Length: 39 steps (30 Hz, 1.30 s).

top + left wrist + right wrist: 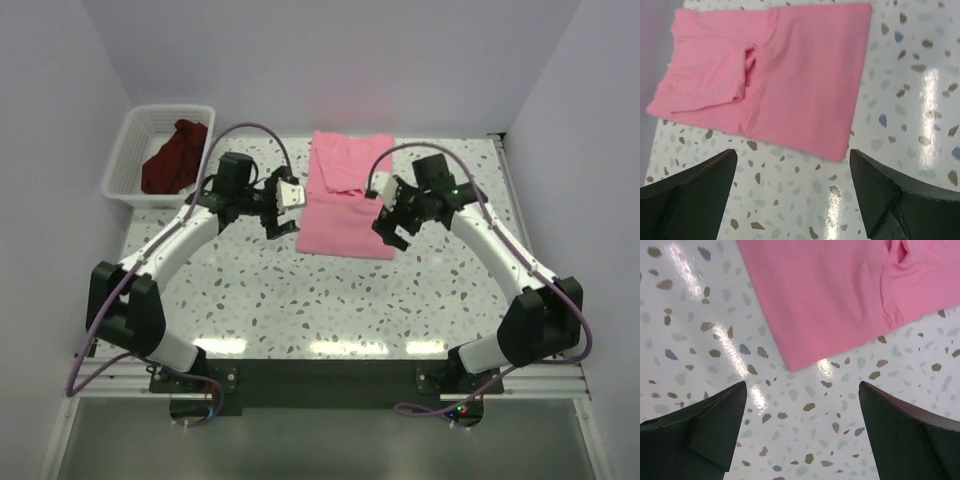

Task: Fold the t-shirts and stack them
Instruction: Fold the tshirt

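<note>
1. Pink shirt (pixel 345 200): lies flat at the far centre of the table (pixel 300 300), sleeves tucked in, near hem toward you. If you pinch only the top layer at a corner, a tucked sleeve could pull loose.
2. Maroon shirt (pixel 178 155): bunched in the basket (pixel 118 175) at far left. When you lift it, the cloth could snag the lattice and drag the basket along.
3. Left gripper (pixel 282 218) and right gripper (pixel 392 232): both spread wide and empty, hovering just off the near hem corners, one on each side. Uneven bites would likely skew your fold, and fingers driven too low could scrape the table.
</note>
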### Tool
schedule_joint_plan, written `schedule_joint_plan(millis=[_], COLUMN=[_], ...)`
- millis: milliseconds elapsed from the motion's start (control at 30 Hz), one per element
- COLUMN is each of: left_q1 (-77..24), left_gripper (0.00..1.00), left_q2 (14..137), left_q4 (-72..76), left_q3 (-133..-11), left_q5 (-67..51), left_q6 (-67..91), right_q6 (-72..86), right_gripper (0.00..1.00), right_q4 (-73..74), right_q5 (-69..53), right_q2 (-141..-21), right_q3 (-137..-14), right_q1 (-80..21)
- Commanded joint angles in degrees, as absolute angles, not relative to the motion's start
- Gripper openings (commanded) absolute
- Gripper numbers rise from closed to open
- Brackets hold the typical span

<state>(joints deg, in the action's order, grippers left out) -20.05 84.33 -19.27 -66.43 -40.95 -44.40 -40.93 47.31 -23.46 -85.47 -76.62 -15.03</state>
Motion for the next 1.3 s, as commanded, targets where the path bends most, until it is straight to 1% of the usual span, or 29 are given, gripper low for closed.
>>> schedule_joint_plan(millis=[0, 33, 100, 133, 167, 200, 233, 267, 333, 467, 500, 533, 600, 667, 700, 733, 833, 1000, 1067, 1100, 1133, 1167, 1200, 1233, 1267], left_q1=[-20.7, -20.9, -21.6, -22.7, -23.3, -23.8, -25.0, -25.5, -26.3, -26.9, -27.0, -27.1, -27.2, -27.2, -27.2, -27.2, -27.1, -27.2, -27.2, -27.2, -27.2, -27.2, -27.2, -27.2, -27.1], left_gripper=[1.0, 1.0, 1.0, 1.0, 1.0, 0.99, 0.97, 0.92, 0.87, 0.63, 0.61, 0.56, 0.52, 0.47, 0.47, 0.46, 0.43, 0.4, 0.36, 0.33, 0.22, 0.14, 0.05, 0.0, 0.0], left_q2=[91.0, 90.6, 89.1, 87.6, 87.1, 87.1, 88.0, 88.7, 90.8, 93.2, 93.6, 94.4, 95.2, 96.4, 96.9, 97.8, 99.8, 101.7, 102.8, 103.2, 103.6, 103.7, 103.4, 103.1, 102.6], left_q4=[-33.0, -28.9, -22.3, -18.1, -9.9, -7.3, -6.0, -4.6, -4.1, -4.7, -4.8, -5.3, -5.5, -5.4, -5.2, -5.1, -6.4, -6.6, -7.0, -7.2, -7.9, -8.3, -8.6, -9.2, -9.8], left_q3=[-66.2, -63.2, -58.6, -53.8, -51.7, -50.3, -49.2, -49.1, -49.6, -49.7, -49.6, -49.2, -48.9, -48.5, -48.6, -48.9, -50.4, -51.1, -51.8, -52.2, -53.1, -53.5, -54.2, -54.5, -54.9], left_q5=[-41.5, -41.7, -39.9, -38.9, -38.1, -36.3, -35.6, -35.1, -34.6, -34.8, -34.8, -34.6, -34.4, -33.6, -32.9, -32.5, -31.4, -30.2, -30.0, -29.9, -30.0, -30.1, -30.5, -30.7, -31.2], left_q6=[-68.8, -70.2, -74.2, -75.0, -75.1, -76.8, -77.9, -78.7, -79.9, -82.2, -83.0, -83.6, -85.1, -85.7, -85.7, -85.7, -85.0, -85.0, -84.7, -84.6, -84.3, -83.5, -82.9, -82.3, -81.0], right_q6=[-54.0, -54.6, -56.3, -56.8, -57.2, -58.4, -58.8, -59.4, -60.0, -61.4, -61.5, -61.6, -61.5, -62.0, -62.4, -62.8, -63.5, -63.4, -63.3, -63.3, -63.2, -62.9, -62.7, -62.4, -61.6], right_gripper=[0.95, 0.91, 0.85, 0.8, 0.77, 0.74, 0.67, 0.64, 0.62, 0.59, 0.59, 0.59, 0.58, 0.54, 0.53, 0.49, 0.43, 0.37, 0.3, 0.27, 0.2, 0.16, 0.06, 0.0, 0.0], right_q4=[32.9, 29.9, 27.5, 26.6, 25.8, 24.4, 23.6, 23.0, 22.4, 22.1, 21.7, 21.6, 21.6, 21.2, 21.2, 20.7, 20.1, 19.2, 18.8, 18.7, 18.6, 18.7, 19.0, 19.2, 19.6], right_q5=[-8.2, -6.5, -5.4, -5.0, -4.3, -3.9, -3.3, -3.1, -3.0, -3.0, -3.0, -3.1, -3.0, -2.5, -2.5, -2.4, -1.8, -1.4, -1.3, -1.1, -0.9, -0.8, -0.6, -0.6, -0.6], right_q2=[-84.2, -84.2, -85.5, -86.0, -86.6, -87.1, -88.4, -88.9, -90.3, -91.2, -91.4, -91.8, -92.5, -93.2, -93.4, -93.5, -94.2, -95.9, -96.3, -96.6, -96.9, -97.0, -96.9, -96.8, -96.5], right_q3=[-65.0, -61.9, -59.5, -58.8, -58.2, -57.1, -56.5, -56.1, -54.8, -52.7, -52.1, -52.0, -52.0, -51.7, -51.2, -50.9, -49.7, -49.3, -49.4, -49.7, -49.7, -50.0, -50.7, -51.1, -52.4], right_q1=[-22.0, -23.0, -25.4, -25.9, -26.4, -27.2, -27.4, -27.9, -28.2, -28.3, -28.3, -28.4, -28.4, -28.4, -28.4, -28.3, -28.4, -28.2, -28.2, -28.3, -28.2, -28.3, -28.3, -28.3, -28.2])
